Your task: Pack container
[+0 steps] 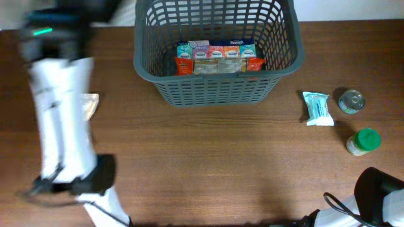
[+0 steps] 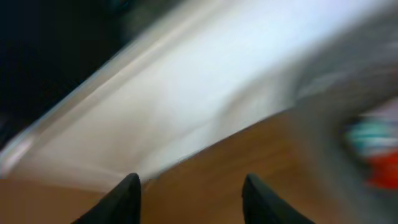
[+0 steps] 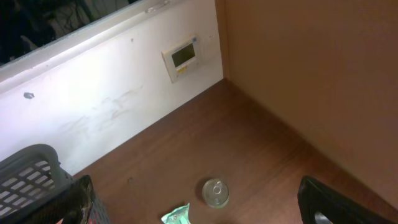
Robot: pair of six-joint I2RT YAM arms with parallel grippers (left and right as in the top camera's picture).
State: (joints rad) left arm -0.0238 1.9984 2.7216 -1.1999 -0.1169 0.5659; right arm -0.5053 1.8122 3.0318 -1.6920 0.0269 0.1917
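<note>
The container (image 1: 214, 88) is a large dark grey slotted basket at the far middle of the table, holding a row of several colourful packets (image 1: 218, 57). It also shows in the right wrist view (image 3: 28, 177) and as a grey blur in the left wrist view (image 2: 329, 118). My left gripper (image 2: 194, 199) is open and empty above bare table; its view is motion-blurred. The left arm (image 1: 60, 107) reaches up the left side, blurred. My right gripper (image 3: 194, 183) is open and empty, with its arm (image 1: 379, 198) at the front right.
A teal packet (image 1: 317, 107), a small round can (image 1: 351, 101) and a green-lidded jar (image 1: 363, 141) lie right of the basket. The can (image 3: 215, 191) and the packet (image 3: 177, 216) show below the right gripper. A pale packet (image 1: 90, 104) lies beside the left arm.
</note>
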